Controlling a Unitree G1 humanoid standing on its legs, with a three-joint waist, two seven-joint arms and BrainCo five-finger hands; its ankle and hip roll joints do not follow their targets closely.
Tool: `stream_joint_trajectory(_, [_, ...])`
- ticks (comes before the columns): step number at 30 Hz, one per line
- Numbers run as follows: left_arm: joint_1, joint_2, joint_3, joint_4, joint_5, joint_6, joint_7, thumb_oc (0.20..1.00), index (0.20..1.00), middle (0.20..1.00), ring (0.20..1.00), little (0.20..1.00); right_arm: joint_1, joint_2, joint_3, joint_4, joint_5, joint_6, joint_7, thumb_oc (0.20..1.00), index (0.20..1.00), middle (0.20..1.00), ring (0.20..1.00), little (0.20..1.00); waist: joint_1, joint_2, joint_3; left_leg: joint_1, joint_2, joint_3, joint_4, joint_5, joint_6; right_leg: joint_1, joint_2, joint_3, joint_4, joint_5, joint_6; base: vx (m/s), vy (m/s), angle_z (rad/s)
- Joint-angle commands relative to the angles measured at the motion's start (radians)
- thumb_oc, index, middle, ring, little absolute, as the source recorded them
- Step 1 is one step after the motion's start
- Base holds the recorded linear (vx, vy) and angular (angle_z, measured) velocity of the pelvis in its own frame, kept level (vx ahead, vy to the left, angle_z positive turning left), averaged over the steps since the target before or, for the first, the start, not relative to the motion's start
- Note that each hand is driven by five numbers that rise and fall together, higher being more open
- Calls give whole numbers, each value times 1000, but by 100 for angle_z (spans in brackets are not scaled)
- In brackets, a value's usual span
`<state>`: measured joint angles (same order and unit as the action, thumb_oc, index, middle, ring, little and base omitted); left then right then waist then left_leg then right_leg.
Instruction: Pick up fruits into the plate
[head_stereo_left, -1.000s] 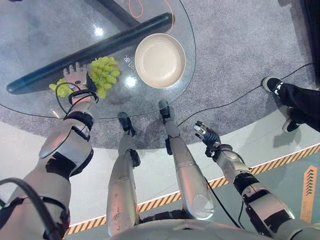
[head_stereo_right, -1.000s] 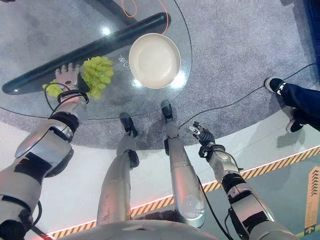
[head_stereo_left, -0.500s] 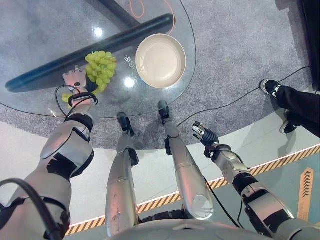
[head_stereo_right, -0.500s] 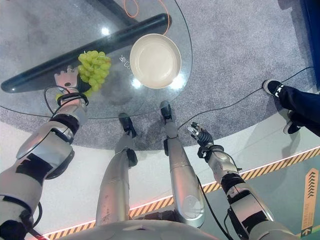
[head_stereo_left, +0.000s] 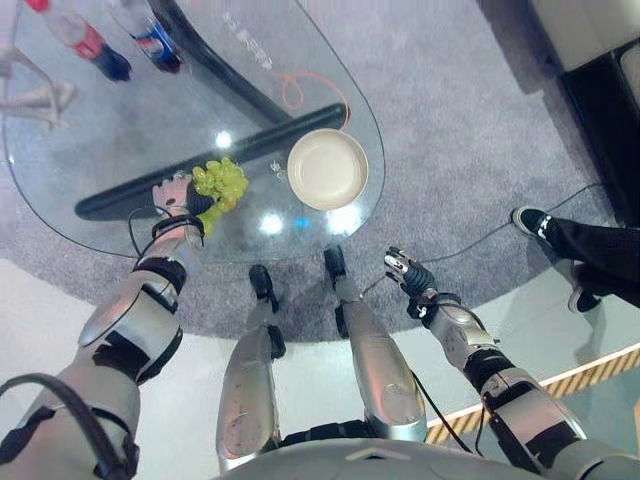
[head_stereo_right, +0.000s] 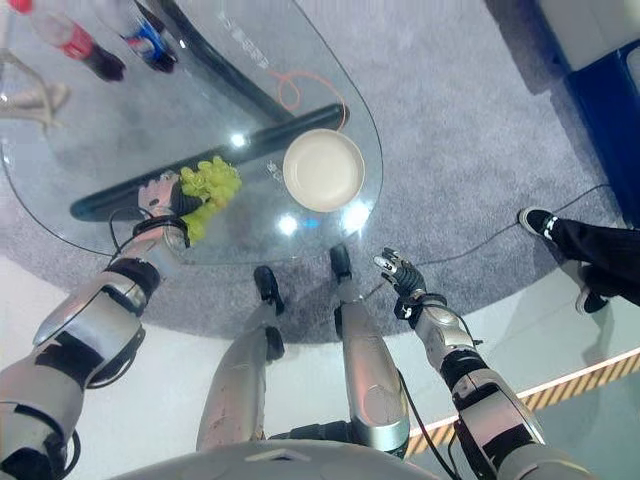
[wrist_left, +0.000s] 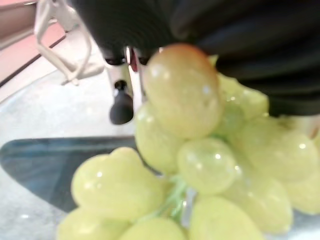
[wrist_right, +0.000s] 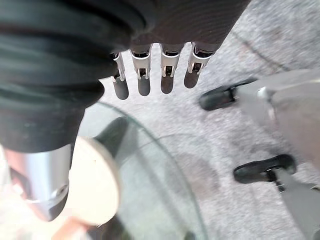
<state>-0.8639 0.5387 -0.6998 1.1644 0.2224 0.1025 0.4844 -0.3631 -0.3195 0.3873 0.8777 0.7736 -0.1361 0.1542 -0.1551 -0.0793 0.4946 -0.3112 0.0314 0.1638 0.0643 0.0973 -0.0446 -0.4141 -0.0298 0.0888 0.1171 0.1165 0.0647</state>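
A bunch of green grapes (head_stereo_left: 221, 181) hangs in my left hand (head_stereo_left: 175, 196), whose fingers are curled round it above the glass table (head_stereo_left: 120, 130). In the left wrist view the grapes (wrist_left: 185, 150) press close against the hand's dark cover. The empty cream plate (head_stereo_left: 327, 168) stands on the table to the right of the bunch, near the table's right end. My right hand (head_stereo_left: 405, 271) hangs open beside the table's near edge, fingers (wrist_right: 144, 82) straight and holding nothing.
Two bottles (head_stereo_left: 100, 55) (head_stereo_left: 155, 40) stand at the table's far left, with a white object (head_stereo_left: 35, 97) beside them. A dark bar (head_stereo_left: 250, 150) and an orange cable (head_stereo_left: 300, 90) show through the glass. A person's shoe and leg (head_stereo_left: 560, 235) are on the carpet at right.
The camera has moved and takes in more of the table. My left hand has closed on the grapes and raised them off the glass. The right hand has risen and shifted sideways.
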Motion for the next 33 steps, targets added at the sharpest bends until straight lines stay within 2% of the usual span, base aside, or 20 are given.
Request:
stream_joint_trajectory(1, [45, 54, 115, -106, -35, -40, -6, 200, 200, 200, 200, 200, 85, -29, -61, -96, -28, -27, -14, 1000, 1000, 1000, 1000, 1000, 19, 83, -4, 39, -26, -142, 48, -135, 5, 4, 35, -60, 147, -171, -10, 83, 53, 11])
stream_joint_trajectory(6, [160, 88, 182, -279, -32, -64, -32, 200, 200, 200, 200, 200, 150, -32, -96, -158, -37, -32, -31, 1000, 1000, 1000, 1000, 1000, 39, 100, -49, 94, -35, -147, 32, -146, 8, 75, 11, -75, 114, -175, -4, 45, 28, 15])
stream_joint_trajectory(12, [296, 108, 245, -471, -51, -89, -119, 200, 200, 200, 200, 200, 209, -24, -130, -237, -49, -26, -31, 1000, 1000, 1000, 1000, 1000, 56, 103, -108, 173, -40, -140, 8, -158, 12, 179, -10, -86, 52, -169, 6, 62, 14, 12])
stream_joint_trajectory(14, [349, 121, 266, -546, -55, -109, -174, 200, 200, 200, 200, 200, 237, -24, -147, -293, -34, -34, -2, 1000, 1000, 1000, 1000, 1000, 60, 101, -133, 207, -42, -135, -8, -163, 13, 222, -18, -88, 20, -163, 12, 78, -2, 9])
stream_joint_trajectory(17, [414, 156, 278, -658, -13, -99, -246, 200, 200, 200, 200, 200, 272, -29, -179, -389, -25, -26, 63, 1000, 1000, 1000, 1000, 1000, 64, 97, -170, 252, -43, -132, -28, -167, 14, 277, -28, -93, -20, -152, 23, 87, -16, 8])
stream_joint_trajectory(18, [447, 183, 285, -712, 21, -95, -300, 200, 200, 200, 200, 200, 287, -41, -199, -443, -36, -5, 108, 1000, 1000, 1000, 1000, 1000, 68, 95, -200, 279, -44, -131, -37, -170, 15, 309, -34, -98, -39, -147, 29, 96, -21, 9])
stream_joint_trajectory(19, [452, 186, 287, -717, 35, -101, -305, 200, 200, 200, 200, 200, 289, -44, -202, -448, -45, -11, 122, 1000, 1000, 1000, 1000, 1000, 69, 94, -203, 283, -44, -131, -39, -171, 15, 314, -34, -98, -42, -146, 30, 143, -38, 8])
stream_joint_trajectory(21, [475, 247, 297, -803, 101, -110, -388, 200, 200, 200, 200, 200, 295, -89, -235, -515, -78, 6, 179, 1000, 1000, 1000, 1000, 1000, 81, 92, -243, 316, -44, -129, -48, -176, 17, 356, -43, -113, -64, -143, 37, 125, -49, 9])
stream_joint_trajectory(24, [498, 348, 325, -911, 177, -162, -483, 200, 200, 200, 200, 200, 297, -171, -279, -622, -124, 42, 241, 1000, 1000, 1000, 1000, 1000, 96, 86, -293, 363, -45, -132, -62, -185, 19, 414, -51, -133, -92, -141, 46, 111, -62, 10])
stream_joint_trajectory(28, [472, 456, 334, -1001, 225, -236, -552, 200, 200, 200, 200, 200, 260, -293, -302, -688, -141, 88, 305, 1000, 1000, 1000, 1000, 1000, 115, 76, -336, 412, -48, -134, -84, -192, 19, 477, -59, -160, -133, -135, 53, 60, -55, 12])
stream_joint_trajectory(33, [373, 539, 292, -1072, 273, -317, -598, 200, 200, 200, 200, 200, 200, -392, -294, -745, -76, 181, 378, 1000, 1000, 1000, 1000, 1000, 134, 68, -378, 451, -49, -138, -110, -195, 16, 524, -64, -190, -167, -130, 60, 28, -46, 19])
